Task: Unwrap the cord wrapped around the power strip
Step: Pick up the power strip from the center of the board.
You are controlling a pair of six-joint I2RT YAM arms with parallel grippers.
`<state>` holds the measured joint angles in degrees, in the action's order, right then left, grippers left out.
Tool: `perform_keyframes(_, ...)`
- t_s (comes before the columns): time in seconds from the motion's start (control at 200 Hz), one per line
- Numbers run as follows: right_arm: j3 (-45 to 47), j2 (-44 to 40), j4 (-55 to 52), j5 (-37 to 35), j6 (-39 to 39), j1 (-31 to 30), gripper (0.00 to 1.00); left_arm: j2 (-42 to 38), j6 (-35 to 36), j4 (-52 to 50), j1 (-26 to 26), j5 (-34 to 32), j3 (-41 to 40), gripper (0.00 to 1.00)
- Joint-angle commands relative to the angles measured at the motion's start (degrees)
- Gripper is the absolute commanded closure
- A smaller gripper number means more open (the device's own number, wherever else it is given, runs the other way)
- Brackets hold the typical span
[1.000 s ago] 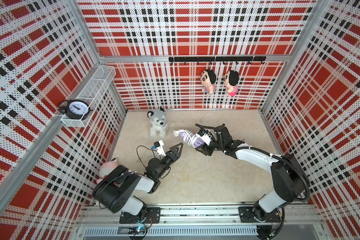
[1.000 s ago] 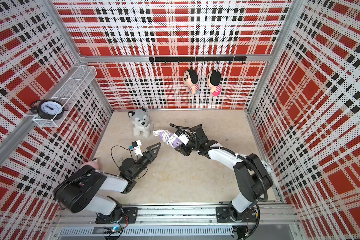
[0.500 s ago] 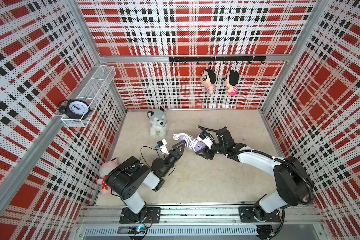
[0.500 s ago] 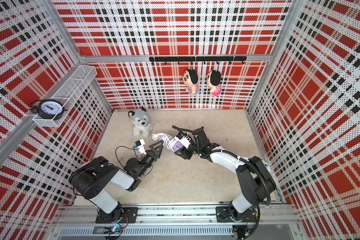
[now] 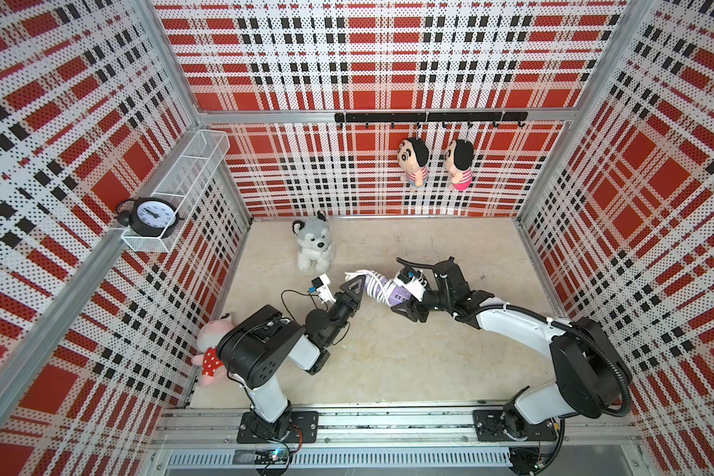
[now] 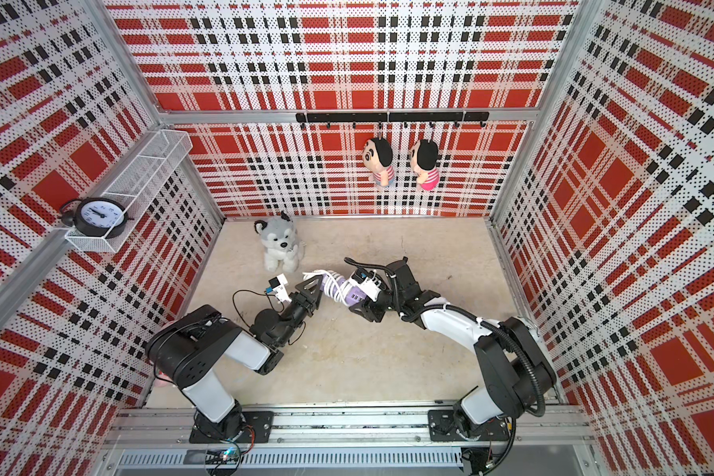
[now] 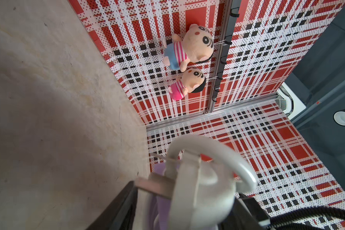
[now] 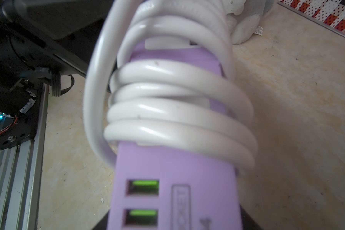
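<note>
My right gripper [image 5: 405,294] [image 6: 361,294] is shut on the USB end of the lavender power strip [image 5: 396,296] [image 8: 175,169] and holds it above the table. The white cord [image 5: 372,284] [image 8: 167,111] is wound round the strip in several turns. My left gripper [image 5: 357,281] [image 6: 312,284] is at the strip's other end. In the left wrist view the cord's white plug [image 7: 203,189] lies between its black fingers [image 7: 126,207], which are closing in on both sides, and a cord loop [image 7: 217,147] arches above. The plug there is slightly blurred.
A husky plush [image 5: 312,245] sits just behind the left gripper. A pink plush [image 5: 215,342] lies by the left wall beside the left arm. Two dolls [image 5: 413,160] hang from the back-wall rail. A clock [image 5: 151,214] stands on the wire shelf.
My left arm has moved only a little at the strip's free end, and its jaws have narrowed round the plug. The right gripper has shifted the strip slightly towards me.
</note>
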<state>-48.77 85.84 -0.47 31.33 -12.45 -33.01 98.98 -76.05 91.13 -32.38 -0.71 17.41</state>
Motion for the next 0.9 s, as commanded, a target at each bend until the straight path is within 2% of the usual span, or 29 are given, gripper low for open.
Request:
perform_keyframes(0.0, -0.64, -2.45, 3.76, 1.68, -3.34, -1.35, 1.0, 1.03, -0.58, 12.84, -0.09, 0.05, 1.13, 0.37)
perform_keyframes(0.145, -0.85, -2.13, 3.67, 1.27, -3.88, -1.87, 1.0, 2.41, -1.36, 12.86, -0.23, 0.86, 1.74, 0.42)
perform_keyframes(0.366, -1.84, -1.4, 2.9, 1.24, -3.25, -2.05, 0.99, 2.72, -1.89, 12.84, 0.08, 1.49, 1.8, 0.69)
perform_keyframes(0.396, -2.03, -1.3, 2.76, 1.2, -2.58, -2.05, 0.86, 2.7, -2.14, 12.84, 0.27, 1.45, 1.55, 0.74)
perform_keyframes(0.416, -2.3, -1.25, 2.63, 1.04, -1.81, -2.05, 0.72, 2.71, -2.31, 12.8, 0.38, 1.37, 1.36, 0.78)
perform_keyframes(0.471, -4.03, -0.49, 0.54, -0.84, 1.14, -2.03, 0.22, 2.62, -2.48, 12.84, 0.85, 1.24, 0.73, 0.86)
perform_keyframes(0.476, -4.03, -0.49, 0.54, -0.84, 1.14, -2.03, 0.22, 2.58, -2.5, 12.8, 0.88, 1.2, 0.67, 0.87)
perform_keyframes(0.481, -4.46, -0.28, -0.33, -1.12, 1.36, -2.0, 0.16, 2.6, -2.51, 12.82, 0.9, 1.17, 0.6, 0.88)
perform_keyframes(0.506, -5.85, 0.28, -2.63, -1.89, 1.66, -1.97, 0.07, 2.62, -2.53, 12.8, 1.18, 1.05, 0.25, 0.91)
perform_keyframes(0.541, -7.85, 0.92, -5.91, -3.15, 2.17, -1.88, 0.0, 2.58, -2.48, 12.76, 1.71, 1.02, -0.06, 0.95)
perform_keyframes(0.596, -10.79, 1.42, -10.91, -4.17, 2.56, -1.37, 0.0, 2.72, -2.11, 12.72, 2.58, 1.37, -0.65, 1.0)
perform_keyframes(0.676, -13.24, 0.53, -15.05, -6.57, 3.77, -0.86, 0.0, 3.11, -0.9, 12.65, 3.89, 1.82, -1.22, 1.0)
perform_keyframes(0.741, -14.75, -0.81, -17.18, -7.67, 5.28, -0.62, 0.04, 3.49, 1.27, 12.41, 4.62, 2.52, -1.11, 1.0)
perform_keyframes(0.842, -18.62, -0.7, -19.3, -5.05, 9.75, -0.47, 0.26, 4.33, 6.07, 11.96, 4.85, 3.17, -0.42, 1.0)
perform_keyframes(0.877, -20.52, 0.66, -20.27, -2.84, 11.73, -0.55, 0.41, 4.91, 7.48, 11.92, 4.79, 4.0, 0.17, 1.0)
perform_keyframes(0.892, -21.49, 1.38, -20.74, -1.85, 12.4, -0.6, 0.51, 5.14, 8.12, 11.92, 4.78, 4.44, 0.5, 1.0)
